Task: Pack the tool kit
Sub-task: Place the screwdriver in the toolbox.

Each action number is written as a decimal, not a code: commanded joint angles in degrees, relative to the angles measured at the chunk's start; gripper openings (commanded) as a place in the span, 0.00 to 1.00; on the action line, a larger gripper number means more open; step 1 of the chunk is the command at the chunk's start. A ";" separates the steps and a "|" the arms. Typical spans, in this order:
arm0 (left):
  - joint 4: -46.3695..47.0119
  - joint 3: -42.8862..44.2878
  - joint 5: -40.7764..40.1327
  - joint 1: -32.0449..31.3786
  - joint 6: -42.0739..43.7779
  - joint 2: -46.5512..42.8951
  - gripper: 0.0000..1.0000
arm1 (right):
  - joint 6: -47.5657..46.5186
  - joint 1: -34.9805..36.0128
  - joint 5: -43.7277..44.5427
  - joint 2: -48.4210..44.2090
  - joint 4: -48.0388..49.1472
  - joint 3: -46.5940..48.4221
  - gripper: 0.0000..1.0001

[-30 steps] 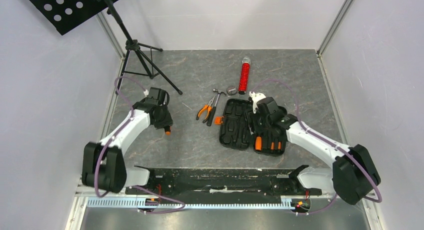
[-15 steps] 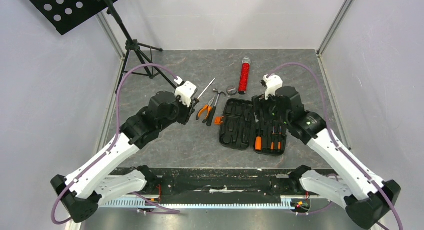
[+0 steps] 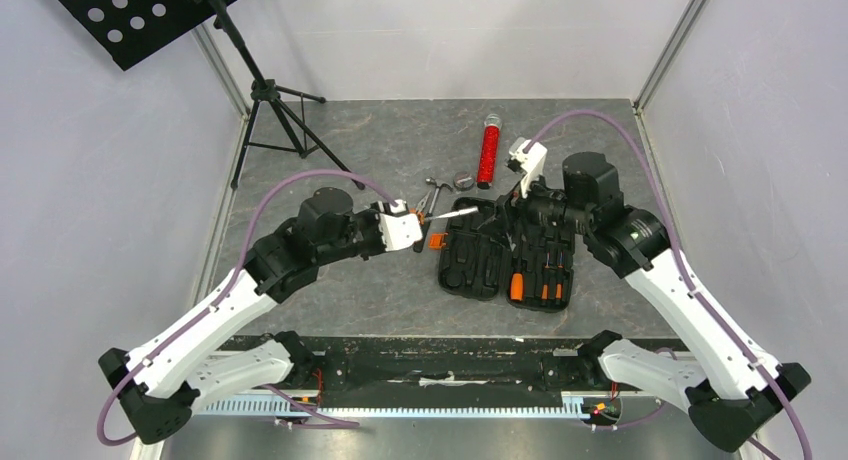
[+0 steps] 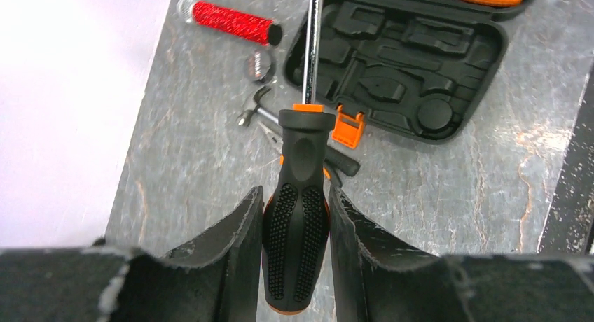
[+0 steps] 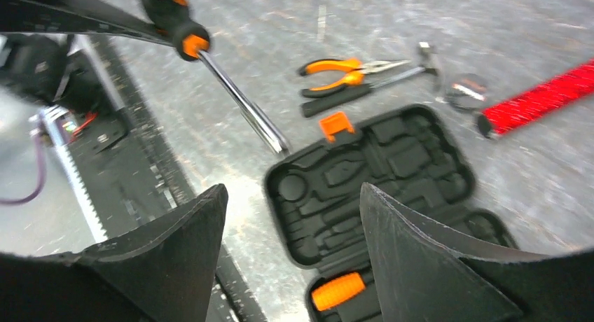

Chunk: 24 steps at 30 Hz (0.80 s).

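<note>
Left wrist view: left gripper [image 4: 294, 203] pinches the screwdriver [image 4: 298, 161], arm stretched toward the case [image 4: 420, 63]; right gripper [image 5: 291, 217] hovers spread above.

The open case [image 3: 470, 265] lies mid-frame on the bench [image 3: 380, 290]. Pliers [image 5: 343, 66] and hammer [image 5: 392, 77] lie side by side just left of its upper corner, and the tube [image 3: 488, 152] lies above it. The tripod stand [image 3: 270, 100] stands upper left. Small screwdrivers [image 3: 517, 285] sit in the case's right half. The left gripper [image 4: 294, 217] holds a long screwdriver [image 4: 306, 136] over the case's upper-left edge.
</note>
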 commanded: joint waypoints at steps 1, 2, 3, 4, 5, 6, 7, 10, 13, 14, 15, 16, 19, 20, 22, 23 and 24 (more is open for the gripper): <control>0.71 2.22 7.15 -1.59 9.65 1.66 0.02 | -2.87 0.16 -16.37 1.87 0.55 2.58 0.72; 0.32 2.52 7.56 -2.01 10.35 2.09 0.02 | -2.81 0.15 -19.22 2.04 1.40 2.40 0.72; 0.06 2.99 7.84 -2.64 10.80 2.45 0.02 | -2.47 0.21 -20.38 2.41 2.23 2.37 0.72; -0.12 3.28 8.31 -3.16 11.16 2.88 0.02 | -2.41 0.29 -20.47 2.84 2.41 2.60 0.72; -0.08 3.70 8.61 -3.86 11.30 3.17 0.02 | -2.44 0.38 -20.32 3.57 2.42 2.83 0.71; -0.08 4.07 8.96 -4.40 11.52 3.59 0.02 | -2.59 0.50 -20.18 4.27 2.27 3.01 0.71; -0.09 4.45 8.94 -5.36 11.69 4.00 0.02 | -2.73 0.66 -20.39 4.96 2.01 3.22 0.70; -0.09 5.33 8.40 -7.12 12.73 5.07 0.02 | -2.77 1.57 -20.91 7.34 1.68 3.17 0.67; -0.11 5.89 7.47 -8.39 13.83 6.06 0.02 | -3.05 3.28 -20.61 9.18 0.72 3.36 0.64; -0.21 6.05 7.34 -8.70 14.28 6.45 0.02 | -3.35 3.82 -20.49 9.54 0.37 3.50 0.64; -0.40 6.28 7.08 -9.07 14.68 6.82 0.02 | -3.52 4.22 -20.34 9.86 0.08 3.67 0.63; -0.64 6.49 6.74 -9.34 15.12 7.20 0.02 | -3.62 4.65 -20.13 10.15 -0.25 3.85 0.63; -1.34 7.25 5.54 -10.40 16.16 8.47 0.02 | -3.98 5.63 -19.45 11.32 -1.28 4.40 0.63; -1.31 7.45 5.36 -10.77 16.48 8.95 0.02 | -3.99 5.93 -19.25 11.74 -1.43 4.56 0.62; -1.31 7.73 5.22 -11.57 16.79 9.50 0.02 | -3.82 6.26 -18.93 12.49 -1.68 4.69 0.62; -1.31 7.87 5.28 -11.98 16.86 9.80 0.02 | -3.62 6.51 -18.93 12.85 -1.72 4.77 0.62; -1.31 8.00 5.35 -12.41 16.96 9.95 0.02 | -3.48 6.55 -18.97 13.20 -1.64 4.78 0.62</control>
